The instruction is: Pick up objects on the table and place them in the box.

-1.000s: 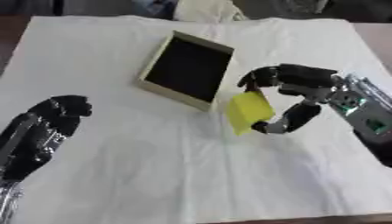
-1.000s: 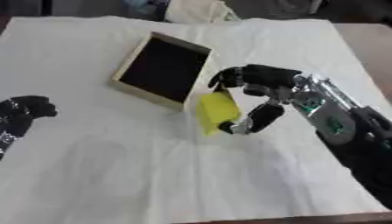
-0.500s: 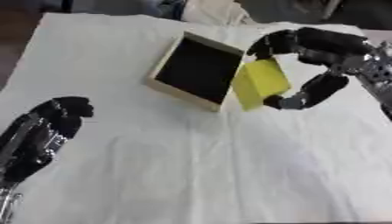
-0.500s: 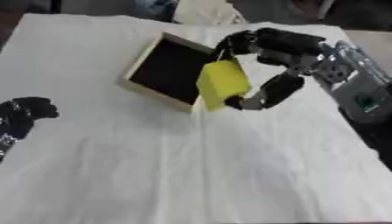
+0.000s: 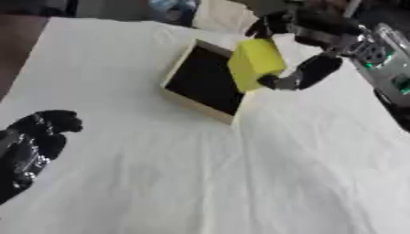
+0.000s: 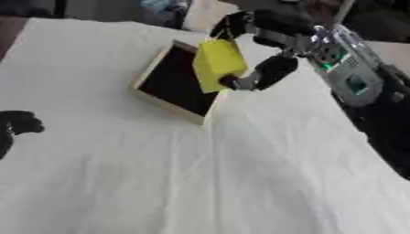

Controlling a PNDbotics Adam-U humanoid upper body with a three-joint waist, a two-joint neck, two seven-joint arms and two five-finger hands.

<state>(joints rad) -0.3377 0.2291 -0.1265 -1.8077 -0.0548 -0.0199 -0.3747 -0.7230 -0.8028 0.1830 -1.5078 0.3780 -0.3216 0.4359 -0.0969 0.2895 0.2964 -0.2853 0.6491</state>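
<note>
— Moved since a second ago? 
— Yes: right hand (image 5: 308,45) up off the cloth and toward the far side, carrying the yellow block (image 5: 256,63) from beside the box to over the box's right edge. Whole picture tilted too, so camera shifted as well.

— Counted? 
— One table (image 5: 16,45), covered by one white cloth (image 5: 208,173). One box (image 5: 204,82). One yellow block. Two hands.

— Surface and room? 
— Cloth wrinkled, spread over nearly the whole top; a strip of brown table bare at the far left. Beyond the far edge, only dark and pale blurred shapes, not made out.

— Box? 
— Shallow, pale rim, black inside, lying askew on the cloth, two sides running from near right to far left.

— Block? 
— Held in the air, overlapping the box's right edge and its black inside. Long axis roughly upright, top leaning slightly left.

— Right hand? 
— Curled round the block, fingers over the top, thumb under the lower edge.

— Left hand (image 5: 32,146)? 
— Held at the lower left above the cloth, well apart from the box, fingers relaxed, holding nothing.
</note>
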